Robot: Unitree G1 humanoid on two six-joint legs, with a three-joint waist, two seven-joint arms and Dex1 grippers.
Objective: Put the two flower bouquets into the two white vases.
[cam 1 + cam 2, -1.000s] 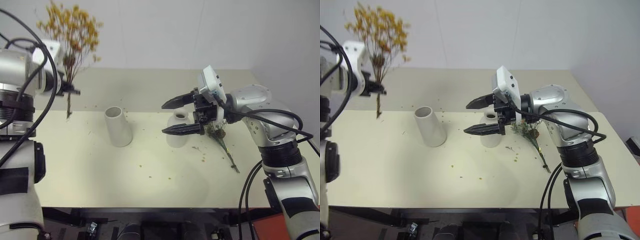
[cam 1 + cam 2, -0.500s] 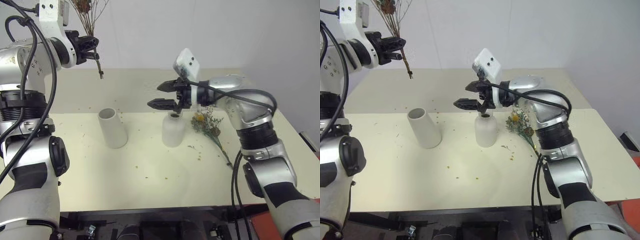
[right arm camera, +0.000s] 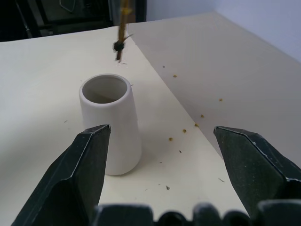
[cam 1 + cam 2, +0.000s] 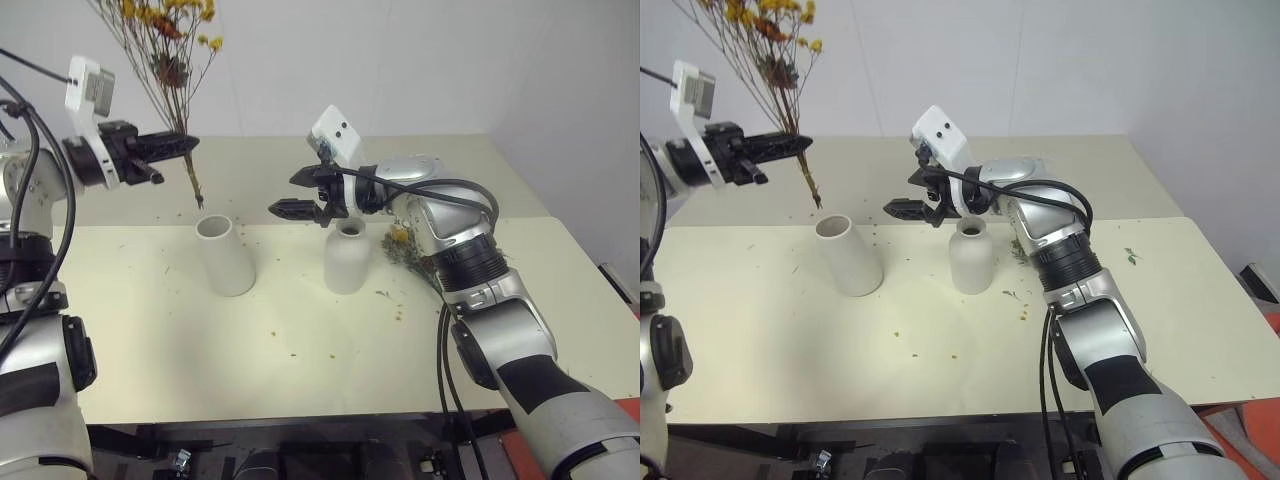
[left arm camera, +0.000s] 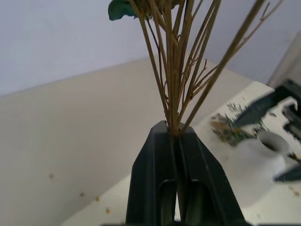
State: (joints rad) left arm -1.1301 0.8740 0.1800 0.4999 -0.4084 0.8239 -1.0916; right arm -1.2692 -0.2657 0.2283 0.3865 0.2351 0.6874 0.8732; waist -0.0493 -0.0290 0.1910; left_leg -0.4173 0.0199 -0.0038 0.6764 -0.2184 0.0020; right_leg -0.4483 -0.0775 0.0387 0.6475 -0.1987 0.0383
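Above the wide vase (image 4: 226,256) you held the yellow bouquet (image 4: 170,60), stems pinched tight in your left tool (image 4: 180,147). Your right tool (image 4: 295,194) gaped with nothing in it. Beside the narrow vase (image 4: 345,258) lay the grey-green bouquet (image 4: 400,245). Both vases stood empty. You had two vases, two bouquets.

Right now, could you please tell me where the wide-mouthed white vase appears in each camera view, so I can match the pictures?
Left eye view: the wide-mouthed vase stands left of centre, left of the narrow-necked vase.
Right eye view: left of centre, below the yellow sprig's stem tips.
Left wrist view: I cannot make it out.
Right wrist view: left of centre, by one finger of the right hand.
Shared landmark: the stem tips hanging just above its mouth.
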